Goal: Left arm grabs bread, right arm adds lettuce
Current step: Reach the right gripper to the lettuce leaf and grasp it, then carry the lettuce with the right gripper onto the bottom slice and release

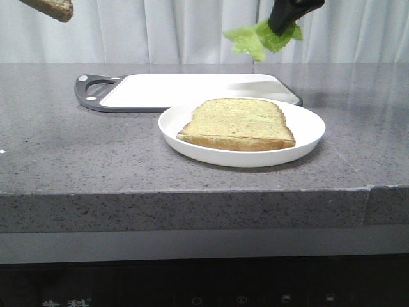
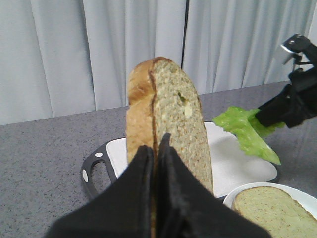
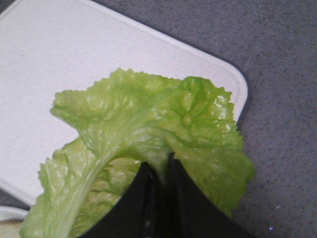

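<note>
The bread stands upright out of the left end effector, high in the upper left of the front frame, while the lettuce dangles from the right end effector at the upper right, above the far edge of the cutting board. The bread is thick, tan, brown-crusted, with a small dent; the lettuce is crinkly, bright green and floppy. Both end effectors are pressed together, pinching bread and leaf; a thinner slice lies on the white plate on the counter.
</note>
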